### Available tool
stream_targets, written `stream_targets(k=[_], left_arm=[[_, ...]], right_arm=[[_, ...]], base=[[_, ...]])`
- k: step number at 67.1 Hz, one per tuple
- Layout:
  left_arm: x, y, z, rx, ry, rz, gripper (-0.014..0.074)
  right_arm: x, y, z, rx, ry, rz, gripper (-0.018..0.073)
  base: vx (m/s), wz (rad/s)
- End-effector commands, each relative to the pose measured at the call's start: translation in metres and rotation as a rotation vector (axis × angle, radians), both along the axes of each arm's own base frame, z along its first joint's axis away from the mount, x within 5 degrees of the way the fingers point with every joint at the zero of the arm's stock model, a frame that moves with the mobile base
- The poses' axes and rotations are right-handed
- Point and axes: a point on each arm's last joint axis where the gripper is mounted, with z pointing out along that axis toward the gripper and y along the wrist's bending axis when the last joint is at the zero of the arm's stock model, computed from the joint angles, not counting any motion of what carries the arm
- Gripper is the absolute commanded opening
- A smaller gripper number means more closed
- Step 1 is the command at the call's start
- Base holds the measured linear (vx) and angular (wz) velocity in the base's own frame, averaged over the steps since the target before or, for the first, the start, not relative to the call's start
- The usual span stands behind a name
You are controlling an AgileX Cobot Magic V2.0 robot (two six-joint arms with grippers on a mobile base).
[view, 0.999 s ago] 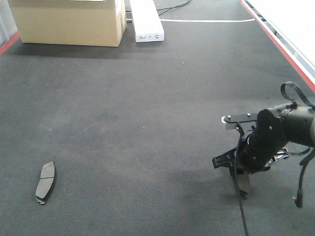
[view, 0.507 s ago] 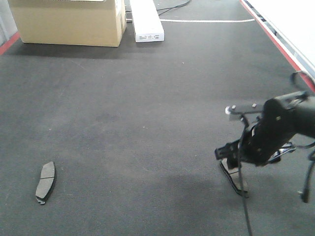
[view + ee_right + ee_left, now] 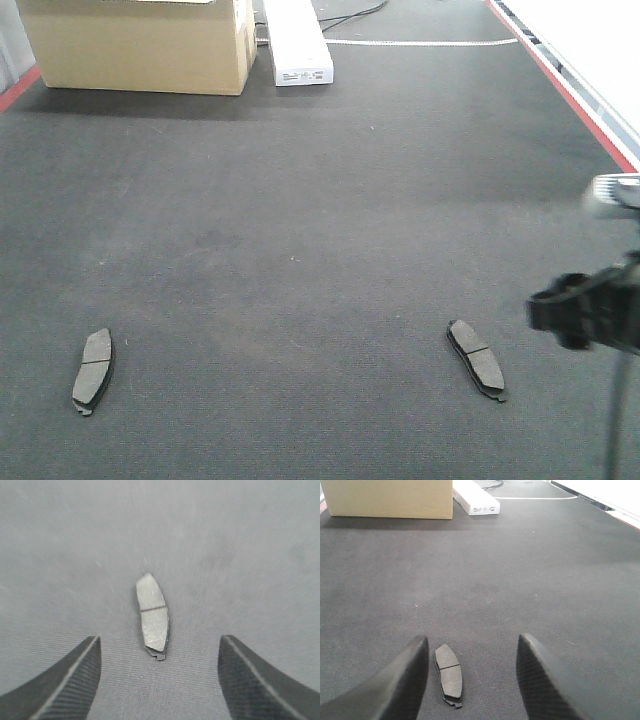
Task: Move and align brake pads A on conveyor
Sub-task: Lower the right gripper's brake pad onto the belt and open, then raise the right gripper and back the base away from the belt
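Hidden or unclear: in the front view the right hand [image 3: 585,310] sits at the right edge, smeared by motion blur and partly cut off by the frame. Its outline is a dark lump and the spread of its fingers cannot be read there. The left hand does not appear in the front view. The cardboard box [image 3: 135,45] and the long white box [image 3: 297,40] at the far end are both cropped along the top. Only two pads are visible in any view.

Hands: in its wrist view the right hand [image 3: 160,640] has its two fingers [image 3: 65,685] spread wide apart, holding nothing. The left hand [image 3: 472,639] is likewise spread, its fingers [image 3: 405,680] empty. The right hand is raised clear of the surface, but how high either hand is above it cannot be judged.

Task items: the right pad [image 3: 476,358] lies flat on the conveyor [image 3: 300,230], just left of the blurred right hand and not touching it. In the right wrist view this pad [image 3: 152,615] lies lengthwise in the gap between the fingers, clear of both. The left pad [image 3: 93,371] lies flat near the lower left. In the left wrist view it [image 3: 449,675] sits between the fingers, closer to the left one. The two pads are well apart.

Materials and shapes: both pads are thin, dark grey, slightly curved oblongs with a fine groove across the middle and a small notched tab at the near end. The conveyor is matte charcoal with a rough, grainy weave. A red stripe [image 3: 560,85] and a white rail [image 3: 590,50] run along its right side. The fingers are black, rounded, with a fine cross-hatched surface.
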Motion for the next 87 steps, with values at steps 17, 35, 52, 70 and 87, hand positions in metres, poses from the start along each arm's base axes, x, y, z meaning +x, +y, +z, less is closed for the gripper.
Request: stream_targets(k=[17, 35, 52, 70, 87], left_arm=[[0.002, 0.000, 0.013, -0.027, -0.081, 0.002, 0.0372], [0.002, 0.000, 0.013, -0.027, -0.081, 0.002, 0.0372], [0.002, 0.000, 0.013, -0.027, -0.081, 0.002, 0.0372], [0.002, 0.000, 0.013, -0.027, -0.081, 0.002, 0.0372], [0.002, 0.000, 0.013, -0.027, -0.081, 0.002, 0.0372]], right_arm=[[-0.095, -0.022, 0.030, 0.049, -0.442, 0.030, 0.0484], [-0.147, -0.033, 0.027, 0.069, -0.681, 0.043, 0.0484], [-0.149, -0.036, 0.016, 0.012, -0.734, 0.044, 0.0484], [-0.149, -0.036, 0.017, 0.020, -0.741, 0.044, 0.0484], [-0.149, -0.036, 0.017, 0.020, -0.742, 0.045, 0.0484]], base=[[0.00, 0.00], [0.00, 0.00], [0.00, 0.00], [0.00, 0.00], [0.00, 0.00]])
